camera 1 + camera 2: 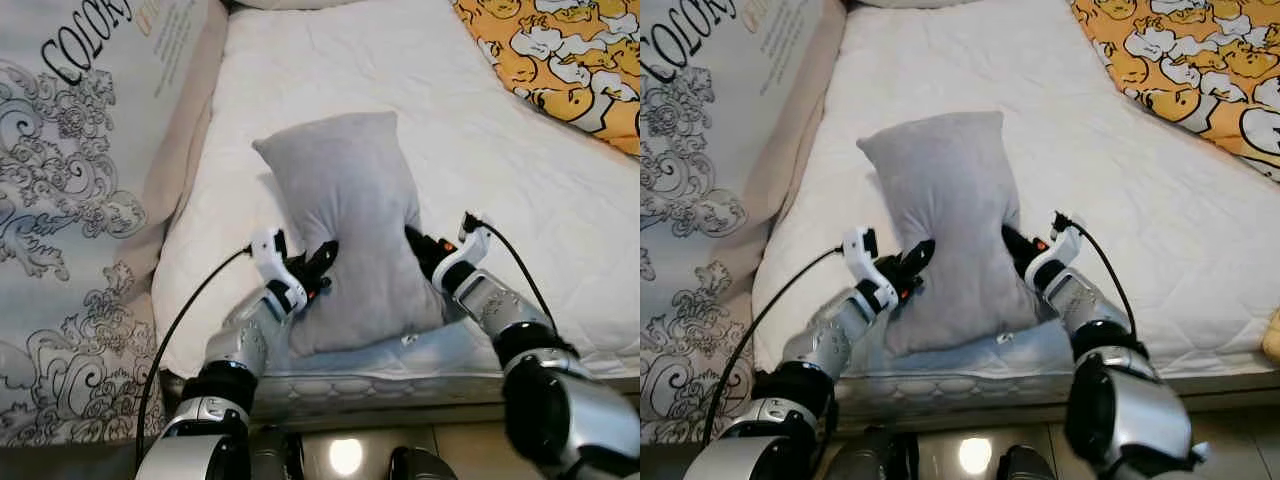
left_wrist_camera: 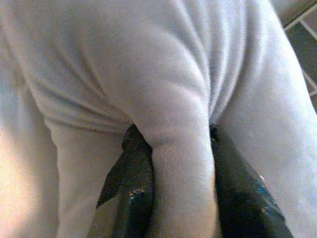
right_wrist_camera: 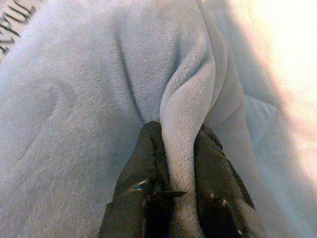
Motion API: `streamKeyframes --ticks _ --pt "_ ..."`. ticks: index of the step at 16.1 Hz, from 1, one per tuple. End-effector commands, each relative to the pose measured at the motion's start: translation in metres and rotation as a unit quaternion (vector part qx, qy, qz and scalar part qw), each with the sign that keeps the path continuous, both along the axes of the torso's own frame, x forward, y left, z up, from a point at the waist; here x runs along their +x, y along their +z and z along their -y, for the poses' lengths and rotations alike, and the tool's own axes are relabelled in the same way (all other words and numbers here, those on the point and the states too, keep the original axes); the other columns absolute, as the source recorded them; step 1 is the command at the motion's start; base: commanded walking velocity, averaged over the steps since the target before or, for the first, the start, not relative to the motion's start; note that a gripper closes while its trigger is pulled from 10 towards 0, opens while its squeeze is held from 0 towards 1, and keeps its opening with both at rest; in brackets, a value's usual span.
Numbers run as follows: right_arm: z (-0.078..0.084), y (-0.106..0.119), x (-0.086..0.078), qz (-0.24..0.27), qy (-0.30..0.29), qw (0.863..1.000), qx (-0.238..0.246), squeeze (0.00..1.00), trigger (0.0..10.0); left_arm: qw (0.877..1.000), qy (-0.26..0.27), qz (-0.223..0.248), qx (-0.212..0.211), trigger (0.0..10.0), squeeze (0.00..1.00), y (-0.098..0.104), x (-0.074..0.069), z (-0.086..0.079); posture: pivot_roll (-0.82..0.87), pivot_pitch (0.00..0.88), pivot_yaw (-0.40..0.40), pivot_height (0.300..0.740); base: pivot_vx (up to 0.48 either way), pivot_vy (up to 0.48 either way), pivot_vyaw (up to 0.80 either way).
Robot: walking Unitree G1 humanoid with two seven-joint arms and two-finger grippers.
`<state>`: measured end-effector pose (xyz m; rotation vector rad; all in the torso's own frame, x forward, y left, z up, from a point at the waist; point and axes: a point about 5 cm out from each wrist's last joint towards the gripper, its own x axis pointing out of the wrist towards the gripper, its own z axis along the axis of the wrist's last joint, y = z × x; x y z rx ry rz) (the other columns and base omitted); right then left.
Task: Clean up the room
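Writing first: we read "COLOR" in big black letters on the fabric-covered mattress (image 1: 70, 150) leaning at the robot's left, with grey scroll ornaments printed below it; smaller tan lettering beside it is too blurred for us to read. No other label legible.

We see a grey pillow (image 1: 350, 220) standing on its short end near the front edge of the bed (image 1: 520, 200), tilted a little, top corner toward the leaning mattress. Soft plush fabric, plain, no pattern, creased and pinched in where it is gripped. The bed is covered by a white quilted cover.

Left end effector (image 1: 322, 262) is at the pillow's lower left side; in the left wrist view we see its two black fingers (image 2: 133, 183) clamped on a fold of grey fabric between them. Right end effector (image 1: 420, 250) is at the pillow's right side; the right wrist view shows its fingers (image 3: 148, 168) clamped on a raised ridge of the same fabric.

At the far right of the bed lies an orange blanket (image 1: 560, 50) with a white and yellow duck cartoon print. Glossy tiled floor (image 1: 345, 455) shows below the bed edge.
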<state>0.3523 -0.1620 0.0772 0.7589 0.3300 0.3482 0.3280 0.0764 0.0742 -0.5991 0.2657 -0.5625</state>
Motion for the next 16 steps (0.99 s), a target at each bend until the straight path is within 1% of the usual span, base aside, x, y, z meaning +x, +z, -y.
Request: streamKeyframes --ticks 1,2,3,4,5,6,7,8,9,10,11,12,13,14,16 --pt "-0.014 0.001 0.0 0.006 0.008 1.0 0.024 0.0 0.0 0.999 -0.032 0.004 0.021 0.0 0.0 0.001 -0.004 0.014 -0.01 0.001 0.098 0.74 0.0 0.0 0.0" --pt "-0.021 0.003 -0.003 0.024 0.021 0.999 0.003 0.0 0.0 0.999 -0.024 0.009 0.047 0.0 0.0 0.003 -0.003 0.012 -0.02 0.0 0.101 0.74 0.0 0.0 0.0" --pt "-0.028 0.005 -0.007 0.034 0.034 0.999 -0.014 0.0 0.0 0.998 -0.013 0.025 0.053 0.0 0.0 0.012 -0.001 0.01 -0.02 0.0 0.104 0.74 0.0 0.0 0.0" --pt "-0.029 0.009 -0.009 0.049 0.026 0.998 -0.024 0.0 0.0 0.998 -0.005 0.033 0.056 0.0 0.0 0.018 0.0 0.008 -0.03 0.0 0.11 0.74 0.0 0.0 0.0" --pt "-0.029 0.018 -0.012 0.067 0.002 0.998 -0.023 0.0 0.0 0.997 -0.002 0.042 0.066 0.0 0.0 0.026 -0.001 0.009 -0.03 0.0 0.11 0.74 0.0 0.0 0.0" --pt "-0.028 0.021 -0.014 0.072 -0.005 0.997 -0.023 0.0 0.0 0.997 0.0 0.04 0.07 0.0 0.0 0.029 -0.001 0.009 -0.03 0.0 0.107 0.74 0.0 0.0 0.0" --pt "-0.027 0.03 -0.021 0.088 -0.014 0.995 -0.044 0.0 0.0 0.994 0.01 0.056 0.091 0.0 0.0 0.038 0.0 0.008 -0.02 0.0 0.104 0.74 0.0 0.0 0.0" --pt "-0.025 0.038 -0.029 0.097 -0.024 0.992 -0.071 0.0 0.0 0.988 0.022 0.084 0.128 0.0 0.0 0.048 0.0 0.005 -0.02 0.0 0.104 0.74 0.0 0.0 0.0" --pt "-0.023 0.047 -0.037 0.115 -0.047 0.985 -0.122 0.0 10.0 0.978 0.046 0.122 0.162 3.1 0.0 0.06 -0.002 -0.001 -0.03 0.0 0.108 0.74 0.0 0.0 0.0" --pt "-0.022 0.052 -0.041 0.134 -0.069 0.974 -0.17 0.0 10.0 0.971 0.056 0.139 0.187 7.8 0.0 0.064 -0.003 -0.004 -0.03 0.0 0.109 0.74 0.0 0.0 0.0" --pt "-0.023 0.052 -0.045 0.131 -0.076 0.968 -0.202 0.0 10.0 0.966 0.049 0.152 0.205 10.0 0.0 0.067 -0.007 -0.006 -0.04 0.0 0.111 0.74 0.0 0.0 0.0" --pt "-0.025 0.05 -0.047 0.116 -0.07 0.97 -0.202 0.0 10.0 0.962 0.046 0.158 0.216 10.0 0.0 0.068 -0.009 -0.008 -0.04 0.0 0.108 0.74 0.0 0.0 0.0" --pt "-0.028 0.049 -0.052 0.104 -0.06 0.969 -0.214 0.0 10.0 0.956 0.046 0.168 0.235 10.0 0.0 0.068 -0.013 -0.011 -0.04 0.0 0.105 0.74 0.0 0.0 0.0" --pt "-0.034 0.05 -0.064 0.102 -0.047 0.972 -0.205 0.0 10.0 0.948 0.056 0.178 0.257 10.0 0.0 0.069 -0.02 -0.016 -0.04 0.0 0.101 0.74 0.0 0.0 0.0" --pt "-0.035 0.051 -0.071 0.097 -0.064 0.972 -0.203 0.0 10.0 0.946 0.065 0.173 0.268 10.0 0.0 0.068 -0.027 -0.02 -0.04 0.0 0.094 0.74 0.0 0.0 0.0"
